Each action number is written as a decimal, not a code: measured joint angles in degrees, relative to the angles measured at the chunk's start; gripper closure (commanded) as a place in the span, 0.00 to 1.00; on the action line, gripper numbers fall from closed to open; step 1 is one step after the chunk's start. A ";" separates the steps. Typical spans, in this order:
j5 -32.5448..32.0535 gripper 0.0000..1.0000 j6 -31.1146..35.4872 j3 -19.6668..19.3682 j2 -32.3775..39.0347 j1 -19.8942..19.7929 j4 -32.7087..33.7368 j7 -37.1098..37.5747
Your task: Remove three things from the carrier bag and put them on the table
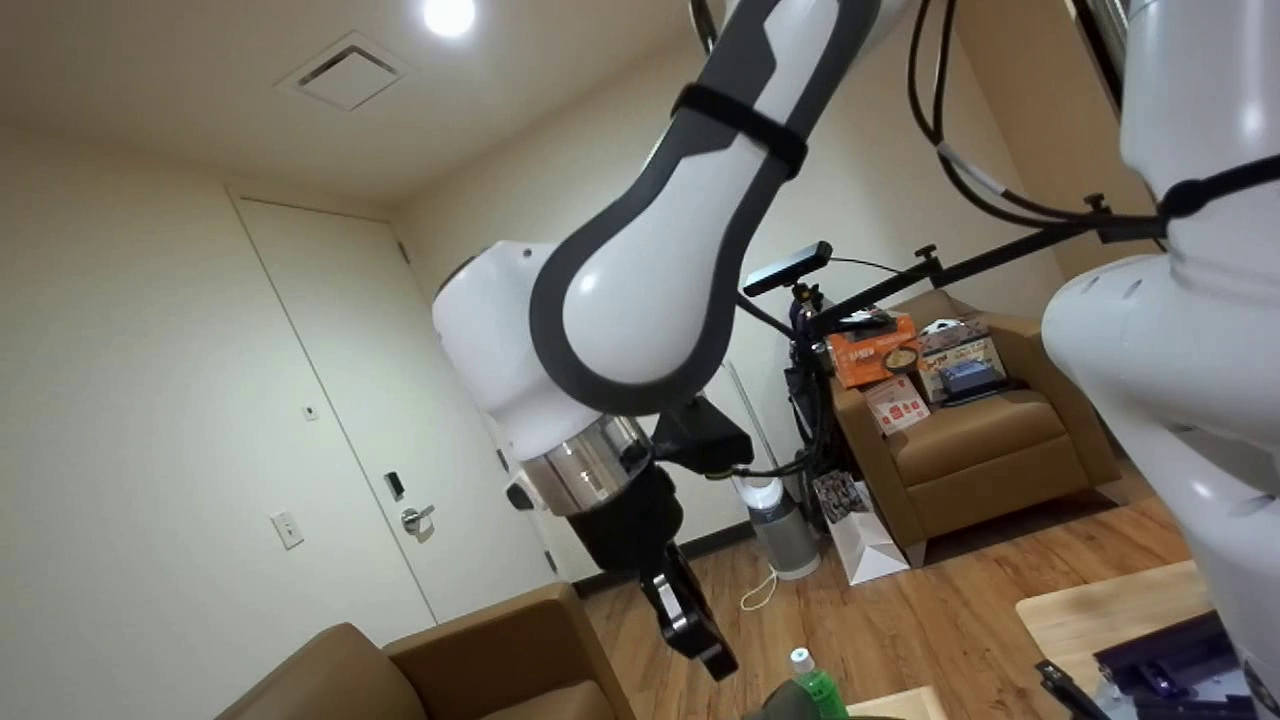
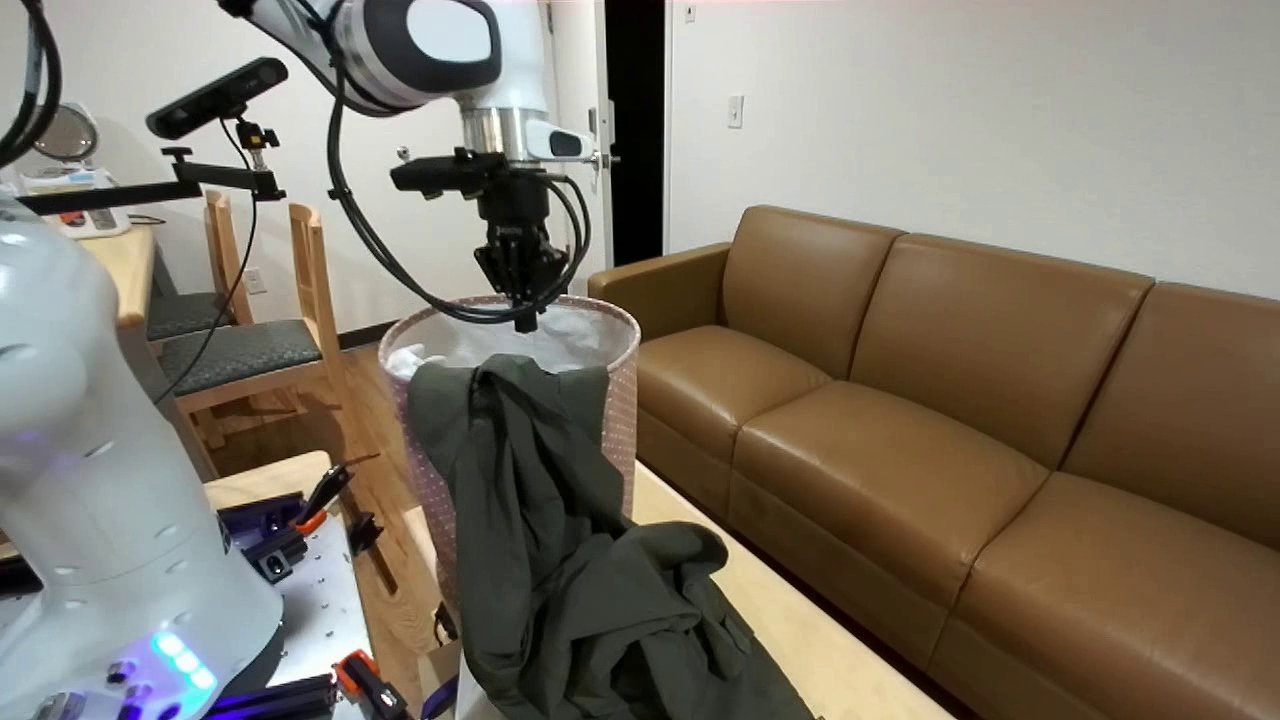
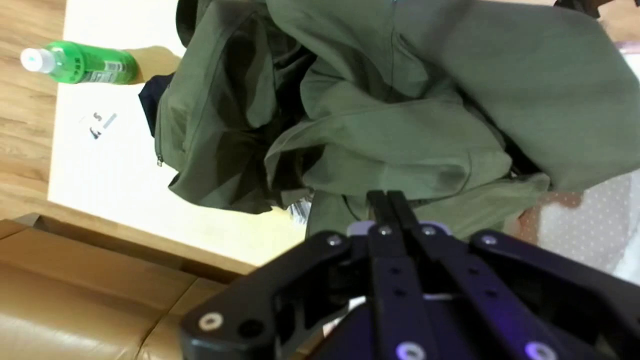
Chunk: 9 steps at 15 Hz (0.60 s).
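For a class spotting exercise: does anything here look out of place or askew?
The dark green garment sprawls crumpled from the rim of the polka-dotted basket to the table, rather than lying folded. No spill shows.

Bottle (image 3: pixel 95 64), garment (image 3: pixel 375 140) on 1 table (image 3: pixel 110 175)

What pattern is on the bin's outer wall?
The bin has pale dots on dusty pink, clearest in an exterior view.

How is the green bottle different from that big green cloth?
The bottle is bright green with a white cap; the cloth is dull, dark green. The bottle stands upright, while the cloth lies in crumpled folds. And the bottle is small, but the cloth is much bigger. Both are a kind of green.
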 measured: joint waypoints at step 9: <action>-1.12 0.10 -1.86 0.34 -5.45 1.25 -5.98 -4.41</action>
